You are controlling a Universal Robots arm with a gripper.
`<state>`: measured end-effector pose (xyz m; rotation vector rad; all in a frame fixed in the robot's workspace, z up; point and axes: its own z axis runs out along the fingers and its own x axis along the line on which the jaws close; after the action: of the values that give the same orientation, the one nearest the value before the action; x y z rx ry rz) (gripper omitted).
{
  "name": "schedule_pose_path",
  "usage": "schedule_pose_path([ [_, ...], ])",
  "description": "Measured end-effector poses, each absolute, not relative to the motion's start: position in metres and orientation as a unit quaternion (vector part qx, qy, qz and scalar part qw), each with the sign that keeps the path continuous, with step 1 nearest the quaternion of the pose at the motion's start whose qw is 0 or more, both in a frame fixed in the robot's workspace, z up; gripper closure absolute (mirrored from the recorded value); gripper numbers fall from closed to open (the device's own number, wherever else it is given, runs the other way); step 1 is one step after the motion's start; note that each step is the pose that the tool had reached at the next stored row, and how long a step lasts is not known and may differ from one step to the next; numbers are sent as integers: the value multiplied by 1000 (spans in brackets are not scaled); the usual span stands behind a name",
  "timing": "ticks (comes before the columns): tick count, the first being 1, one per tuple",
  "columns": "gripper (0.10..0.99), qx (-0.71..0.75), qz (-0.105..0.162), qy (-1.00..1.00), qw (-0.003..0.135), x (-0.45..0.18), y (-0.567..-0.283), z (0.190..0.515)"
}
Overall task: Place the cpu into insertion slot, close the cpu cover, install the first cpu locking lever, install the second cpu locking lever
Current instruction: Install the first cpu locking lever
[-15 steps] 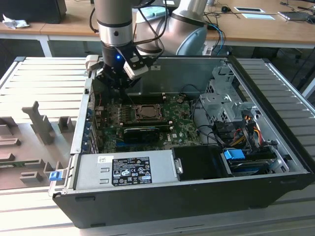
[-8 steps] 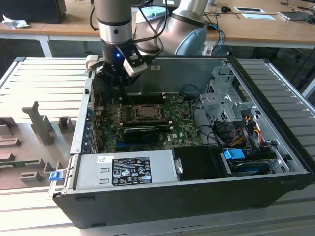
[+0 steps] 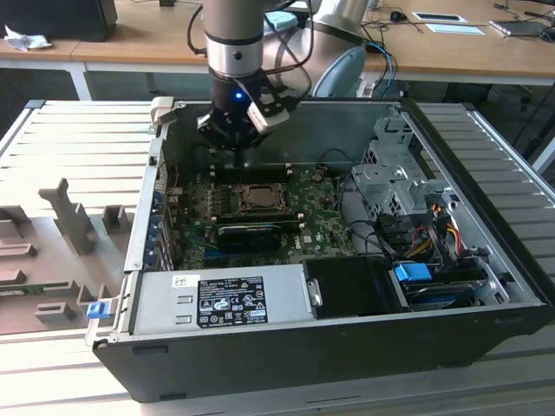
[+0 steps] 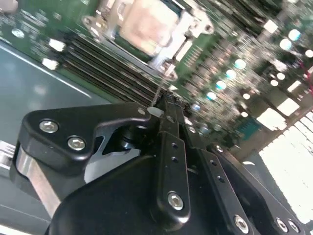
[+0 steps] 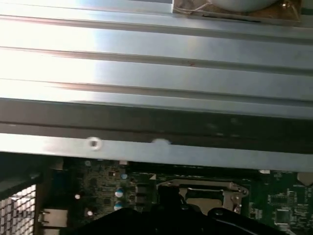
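The cpu [image 4: 146, 24] lies in the insertion slot [image 3: 260, 198], its pale top showing through the window of the cpu cover [image 4: 191, 23], which lies flat over it. A thin wire locking lever [image 4: 161, 88] rises from the socket corner to my fingertips. In the second wrist view my gripper [image 4: 164, 111] is shut, and the lever's end meets its tip. Seen in the exterior view, the gripper [image 3: 239, 158] hangs just behind the socket, inside the open computer case. The socket frame [image 5: 205, 192] also appears in the first wrist view, beyond one black finger [image 5: 167, 195].
Long black memory slots [image 4: 107, 66] run beside the socket. The case's back wall [image 5: 156, 122] stands close behind the gripper. A power supply [image 3: 221, 299] and a drive cage [image 3: 395, 173] with cables fill the front and the exterior view's right of the case.
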<state>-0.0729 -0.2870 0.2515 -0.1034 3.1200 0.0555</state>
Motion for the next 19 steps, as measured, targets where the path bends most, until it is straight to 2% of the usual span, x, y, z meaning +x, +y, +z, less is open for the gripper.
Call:
schedule_pose_path([
  [3, 980, -33, 20, 999, 9, -53, -287, 248],
  [6, 980, -33, 34, 999, 10, -51, -287, 246],
  [19, 980, -33, 35, 999, 10, -37, -286, 225],
])
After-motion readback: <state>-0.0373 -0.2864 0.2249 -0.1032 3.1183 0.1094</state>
